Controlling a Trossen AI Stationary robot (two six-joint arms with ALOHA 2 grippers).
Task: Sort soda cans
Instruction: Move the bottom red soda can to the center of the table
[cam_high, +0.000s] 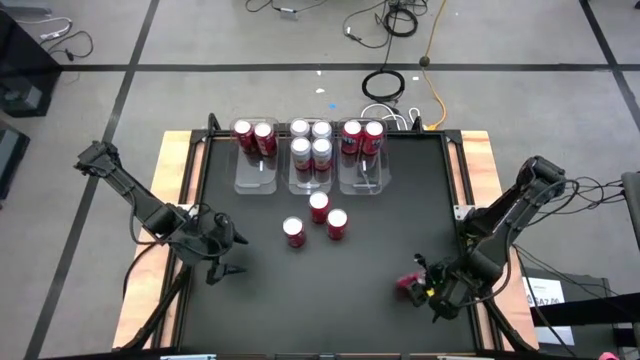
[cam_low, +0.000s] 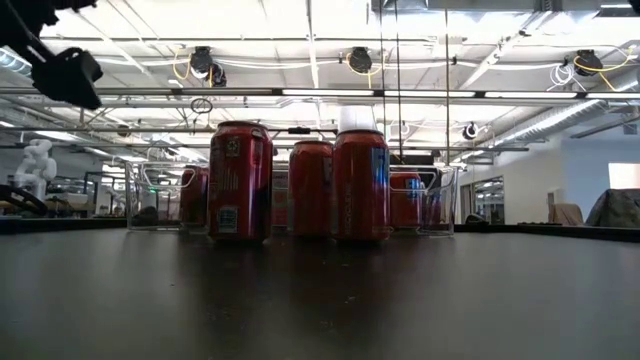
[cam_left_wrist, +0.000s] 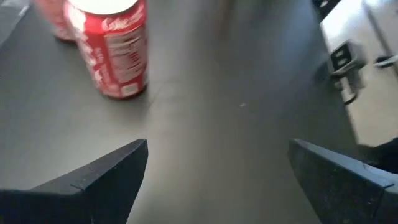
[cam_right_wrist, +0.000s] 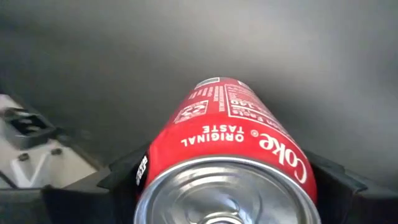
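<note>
Red aluminium is what's being dealt with here, so a fairly easy thing to handle, going by looks; a soda can like the one in the right gripper (cam_right_wrist: 227, 180) is thin-walled and smooth, so it's likely slippery on the painted side and can be dented if it's squeezed too hard; whether it's full or empty can't be told, so its weight is a guess.

The held can (cam_right_wrist: 227, 149) is seen tilted in the air above the right front part of the worktop (cam_high: 380, 225), with the right gripper's dark fingers (cam_right_wrist: 124, 177) closed against its two flanks; the silver top is pointed back at the wrist camera. A grip across the middle of the body seems the safest bet, since the rims are hard but rounded and would probably be slid off.

Three more red cans (cam_high: 318, 207) are left standing loose in the middle of the worktop, close together; the rest are already stood up in the clear bins (cam_high: 311, 178) along the far edge, red ones in the outer two and the silver cans (cam_high: 311, 145) in the middle one.

The left gripper (cam_left_wrist: 217, 180) is held wide open and empty, well above the worktop near the front left, with one red can (cam_left_wrist: 112, 50) standing just ahead of it; that one would best be taken around the waist too, upright.
</note>
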